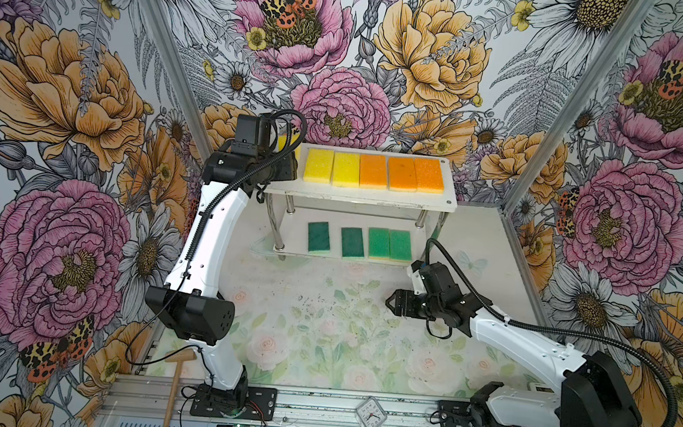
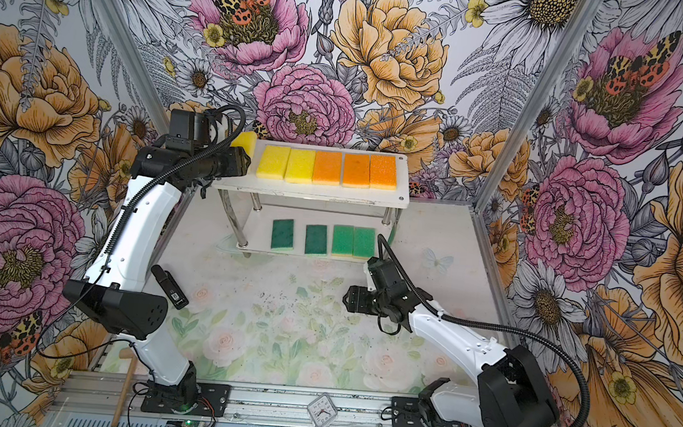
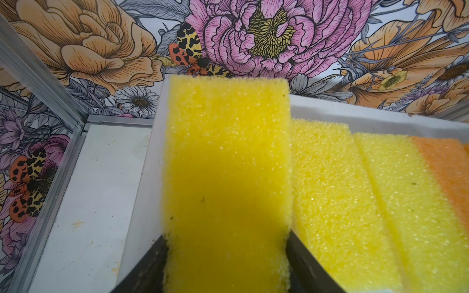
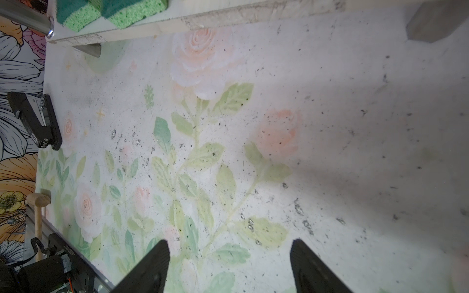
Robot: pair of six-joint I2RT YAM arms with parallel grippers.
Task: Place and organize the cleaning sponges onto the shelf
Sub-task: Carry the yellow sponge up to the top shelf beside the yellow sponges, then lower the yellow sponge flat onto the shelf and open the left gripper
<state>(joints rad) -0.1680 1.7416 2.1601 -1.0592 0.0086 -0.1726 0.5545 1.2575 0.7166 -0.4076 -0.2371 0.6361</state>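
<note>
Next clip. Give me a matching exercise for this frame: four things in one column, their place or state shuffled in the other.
1. orange sponges
2. dark green sponges
3. tilted yellow sponge
4. right gripper

A. open, empty, over the table
B. lower board, left part in both top views
C. between the jaws of the left gripper
D. upper board, right end in both top views

Pairs: 1-D, 2-B, 3-C, 4-A

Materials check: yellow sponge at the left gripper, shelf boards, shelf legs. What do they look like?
The yellow sponge: open-cell foam, matte; coarse pores visible up close.
The shelf boards: white, smooth, semi-matte; plastic or coated board, cannot tell which.
The shelf legs: polished metal tube, probably chrome; bright mirror-like highlights.
</note>
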